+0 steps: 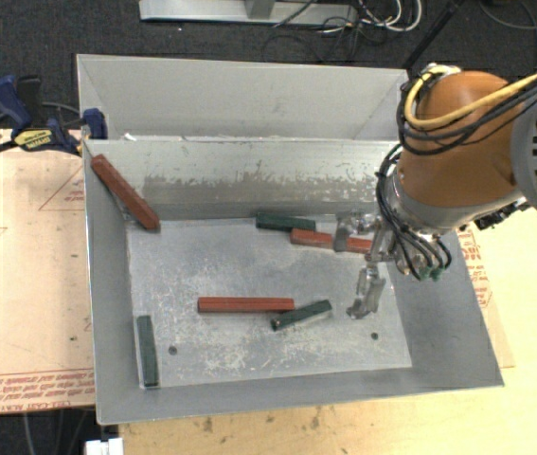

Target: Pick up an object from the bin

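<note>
The hand [361, 309] hangs low in the right part of the bin [268, 354], under the arm's orange cover [457, 150] and its bundle of cables. Its tip points down at bare grey floor and holds nothing. Whether it is spread or pressed together cannot be told from this angle.

The nearest thing to it is a short dark green stick [299, 316], lying flat and a little slanted just to the left of the tip, close but apart from it. Touching that stick's left end, or very nearly so, is a long red-brown stick [245, 304], lying almost level across the middle of the floor.

Further back, near the rear wall, another dark green stick [285, 223] and a red stick [327, 240] lie end to end in a shallow line. The red one's right end runs under the metal body of the hand.

Well apart from all this, a red-brown bar [124, 192] leans slantwise in the far left corner, and a grey-green bar [146, 351] lies along the left wall at the near end.
</note>
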Tool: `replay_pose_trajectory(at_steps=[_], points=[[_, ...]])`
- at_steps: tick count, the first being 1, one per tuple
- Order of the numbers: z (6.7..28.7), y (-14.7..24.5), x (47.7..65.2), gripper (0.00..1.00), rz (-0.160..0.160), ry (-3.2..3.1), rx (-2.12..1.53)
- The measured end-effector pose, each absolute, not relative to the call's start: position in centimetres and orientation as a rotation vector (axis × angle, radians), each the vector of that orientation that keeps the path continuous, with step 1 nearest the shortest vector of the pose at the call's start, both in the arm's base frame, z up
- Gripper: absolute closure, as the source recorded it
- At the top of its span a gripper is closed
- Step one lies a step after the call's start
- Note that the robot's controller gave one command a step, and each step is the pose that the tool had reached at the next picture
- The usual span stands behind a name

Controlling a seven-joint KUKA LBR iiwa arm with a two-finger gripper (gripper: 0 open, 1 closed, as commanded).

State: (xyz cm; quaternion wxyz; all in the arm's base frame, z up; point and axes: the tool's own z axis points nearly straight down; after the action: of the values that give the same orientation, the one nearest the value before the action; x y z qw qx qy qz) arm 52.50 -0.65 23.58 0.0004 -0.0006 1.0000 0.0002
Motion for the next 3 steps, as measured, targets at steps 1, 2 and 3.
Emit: replay_pose_trajectory(at_steps=[1, 2, 3], points=[[12.3, 0.3, 52.6, 0.00, 0.003, 3.118, -0.423], [6.7, 2.8, 57.6, 0.00, 0.003, 3.091, -0.550], [7.0, 6.8, 54.5, 0.00, 0.005, 3.046, -0.770]])
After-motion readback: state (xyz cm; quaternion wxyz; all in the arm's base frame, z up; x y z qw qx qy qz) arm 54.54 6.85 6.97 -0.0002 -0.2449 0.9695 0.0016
